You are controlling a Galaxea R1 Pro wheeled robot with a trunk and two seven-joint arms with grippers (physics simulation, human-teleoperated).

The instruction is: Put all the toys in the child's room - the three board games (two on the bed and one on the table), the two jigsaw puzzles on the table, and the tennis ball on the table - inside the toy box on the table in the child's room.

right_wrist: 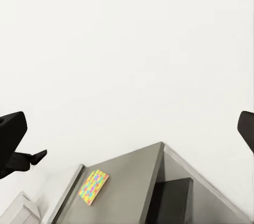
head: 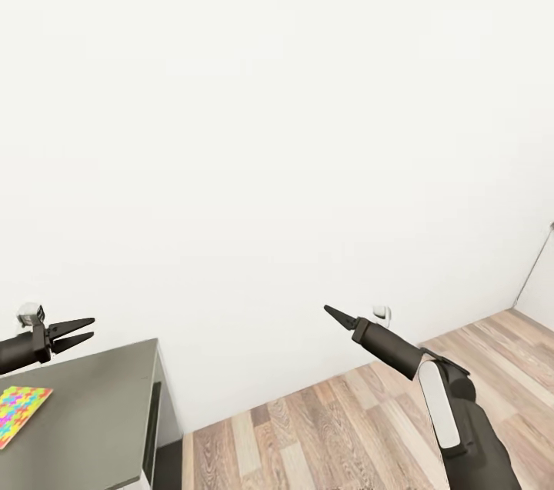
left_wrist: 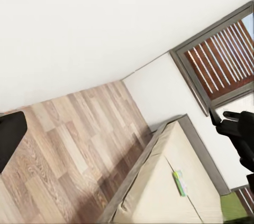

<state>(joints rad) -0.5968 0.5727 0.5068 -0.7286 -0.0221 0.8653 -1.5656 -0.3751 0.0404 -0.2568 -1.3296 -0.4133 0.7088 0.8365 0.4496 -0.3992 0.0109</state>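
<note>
The robot's left gripper (head: 83, 331) hangs by the far edge of a grey table (head: 92, 405), its two dark fingers parted in a narrow V and holding nothing. The right gripper (head: 332, 312) is raised over bare wooden floor (head: 323, 428), well apart from the table; in the head view its fingers come to a single dark point, with nothing between them, and whether a gap remains there cannot be told from that angle. In the right wrist view the two finger pads (right_wrist: 10, 134) sit at opposite edges of the frame, suggesting a wide spread.

On the table, below the left gripper and apart from it, lies a flat jigsaw puzzle (head: 19, 411) printed in bright multicoloured pieces; the same puzzle lies flat on the grey tabletop (right_wrist: 132, 182) in the right wrist view, clear of the table's edges.

A plain white wall (head: 277, 128) stands behind both arms. The left wrist view takes in a beige bed (left_wrist: 164, 182) with a small green-and-white flat box (left_wrist: 180, 183), possibly a board game, lying on it, and a slatted window (left_wrist: 222, 60) set in the wall beyond the bed.
</note>
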